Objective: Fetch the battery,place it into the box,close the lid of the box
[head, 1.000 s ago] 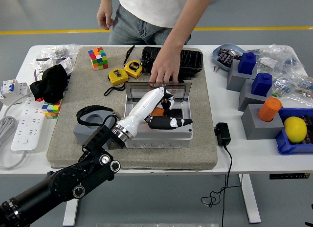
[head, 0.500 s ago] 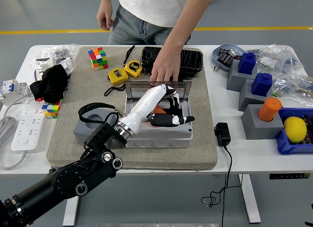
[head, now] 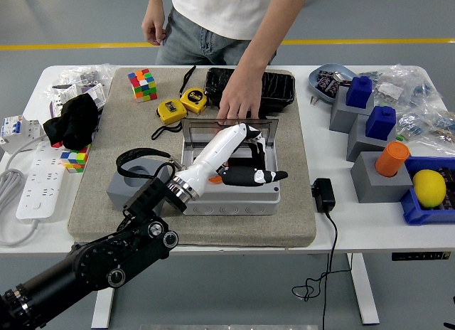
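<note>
Compared with a second ago, the left hand (head: 245,163) has risen a little above the open grey plastic box (head: 229,181), fingers loosely spread, holding nothing. The orange battery (head: 215,179) lies inside the box, mostly hidden under the hand. A person's hand (head: 240,102) holds the clear upright lid (head: 227,125). Two yellow tape measures (head: 181,104) lie just behind.

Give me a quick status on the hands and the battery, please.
Left hand over open box, holding nothing. Battery barely visible under it. Person's hand holding lid up.
</note>
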Robot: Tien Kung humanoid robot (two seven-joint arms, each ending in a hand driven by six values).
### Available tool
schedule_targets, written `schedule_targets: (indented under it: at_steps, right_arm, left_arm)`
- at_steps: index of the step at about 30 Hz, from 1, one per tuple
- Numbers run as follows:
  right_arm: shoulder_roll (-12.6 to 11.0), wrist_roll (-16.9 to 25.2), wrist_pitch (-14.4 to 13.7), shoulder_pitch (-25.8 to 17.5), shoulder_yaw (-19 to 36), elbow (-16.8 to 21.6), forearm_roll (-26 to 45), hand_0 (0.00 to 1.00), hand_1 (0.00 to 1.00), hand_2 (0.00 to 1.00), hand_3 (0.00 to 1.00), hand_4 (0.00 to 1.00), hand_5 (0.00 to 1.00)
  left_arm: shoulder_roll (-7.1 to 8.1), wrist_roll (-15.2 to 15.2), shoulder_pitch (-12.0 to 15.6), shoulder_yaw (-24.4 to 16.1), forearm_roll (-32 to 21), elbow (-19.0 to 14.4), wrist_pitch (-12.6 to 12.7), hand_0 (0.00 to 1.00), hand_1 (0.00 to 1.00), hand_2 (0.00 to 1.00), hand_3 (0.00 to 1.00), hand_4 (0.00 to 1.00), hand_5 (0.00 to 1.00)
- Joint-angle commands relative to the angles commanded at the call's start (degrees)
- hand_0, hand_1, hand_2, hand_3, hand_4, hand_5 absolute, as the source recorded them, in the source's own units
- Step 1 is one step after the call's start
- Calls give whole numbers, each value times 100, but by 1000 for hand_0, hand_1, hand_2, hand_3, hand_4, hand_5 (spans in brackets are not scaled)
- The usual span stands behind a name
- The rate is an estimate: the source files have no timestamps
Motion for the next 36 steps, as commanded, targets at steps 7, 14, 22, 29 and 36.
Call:
schedule_targets:
  at_steps: [7, 14, 22, 29, 36]
  right_arm:
    - [-3, 11, -8, -40, 39, -13, -15, 671, 574, 574, 633, 998, 998]
    - [6, 10, -9, -70, 63, -19, -25, 672, 573, 574, 633, 998, 998]
    - [21, 5, -5, -62, 68, -18, -21, 670, 573, 574, 633, 998, 998]
    - [28, 11, -7, -61, 94, -24, -21, 670, 574, 575, 633, 998, 998]
    - [39, 5, -10, -57, 94, -22, -23, 671, 574, 574, 633, 998, 998]
  left_arm:
    - [244, 877, 376, -335, 88, -1015, -1222, 442, 316, 259, 271, 998, 501]
    - [409, 2056, 704, -1039, -555, -2183, -2889, 434, 326, 276, 292, 998, 574]
    - [295, 2658, 868, -2018, -2483, -2218, -4535, 397, 328, 362, 358, 998, 627]
    - [190, 2445, 923, -2644, -4159, -2022, -4225, 400, 443, 436, 419, 998, 614]
    - [23, 2009, 977, -3198, -5817, -1756, -3331, 680, 767, 742, 706, 998, 585]
